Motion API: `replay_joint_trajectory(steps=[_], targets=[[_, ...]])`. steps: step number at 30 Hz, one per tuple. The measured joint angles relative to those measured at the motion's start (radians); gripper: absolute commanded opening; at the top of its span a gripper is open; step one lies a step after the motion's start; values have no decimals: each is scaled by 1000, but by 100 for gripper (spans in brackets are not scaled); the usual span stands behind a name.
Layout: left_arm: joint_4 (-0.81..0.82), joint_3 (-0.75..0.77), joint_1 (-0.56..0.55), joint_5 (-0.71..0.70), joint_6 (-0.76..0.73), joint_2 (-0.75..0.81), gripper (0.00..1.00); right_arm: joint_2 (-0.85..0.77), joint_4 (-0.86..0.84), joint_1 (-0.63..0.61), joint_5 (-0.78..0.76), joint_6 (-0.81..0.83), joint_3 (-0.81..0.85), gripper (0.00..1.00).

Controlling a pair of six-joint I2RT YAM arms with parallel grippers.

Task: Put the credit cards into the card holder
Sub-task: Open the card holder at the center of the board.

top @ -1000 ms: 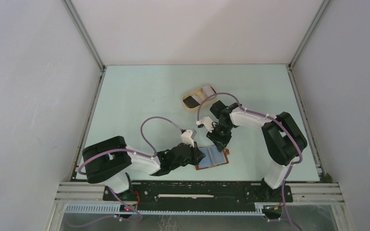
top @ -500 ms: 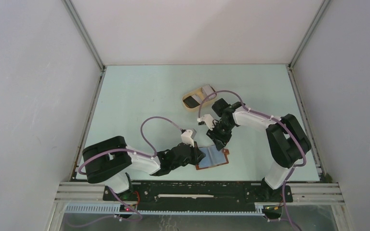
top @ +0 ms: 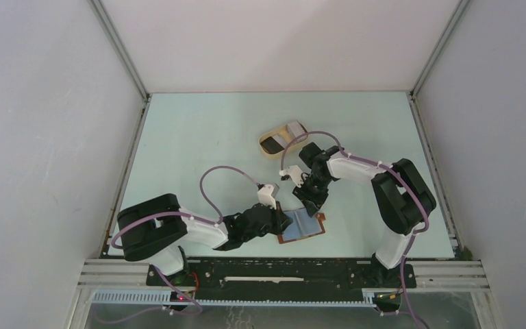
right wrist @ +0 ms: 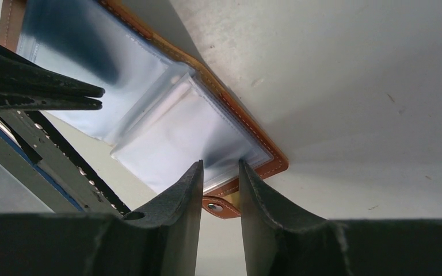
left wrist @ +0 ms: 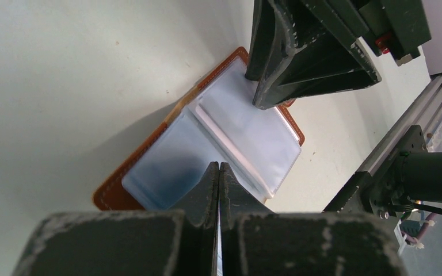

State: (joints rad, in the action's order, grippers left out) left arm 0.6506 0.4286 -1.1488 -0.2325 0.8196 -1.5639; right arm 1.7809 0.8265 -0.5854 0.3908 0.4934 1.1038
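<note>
We found the task at an early stage: no card had yet entered the card holder (top: 303, 225). The holder lay open on the worktop (top: 198, 137), near its near edge and between the two arms, with the clear sleeves facing up and showing no card in the wrist views.

The credit cards (top: 272, 143) that we could see (one dark, one grey) lay in the beige tray (top: 261, 144), farther back and well apart from the holder.

The left gripper (left wrist: 218, 167) had its fingers pressed together, the tips resting on the left half of the sleeves. We judged this to be a hold-down.

The right gripper (right wrist: 220, 164) had its fingers spread by a narrow gap at the holder's right edge, beside the closing tab. We saw no card between them, and could not tell whether they nipped a sleeve.

Remaining steps, in our judgement: fetch each card from the tray, then slide it into a sleeve.
</note>
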Motion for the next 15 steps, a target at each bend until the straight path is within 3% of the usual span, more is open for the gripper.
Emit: replay_joint_trajectory(steps=[9, 15], targets=[[16, 0, 0, 0, 0, 0, 0, 10, -1, -18, 5, -11, 5, 26], [20, 0, 0, 3, 0, 0, 0, 18, 1, -18, 9, -25, 11, 28]])
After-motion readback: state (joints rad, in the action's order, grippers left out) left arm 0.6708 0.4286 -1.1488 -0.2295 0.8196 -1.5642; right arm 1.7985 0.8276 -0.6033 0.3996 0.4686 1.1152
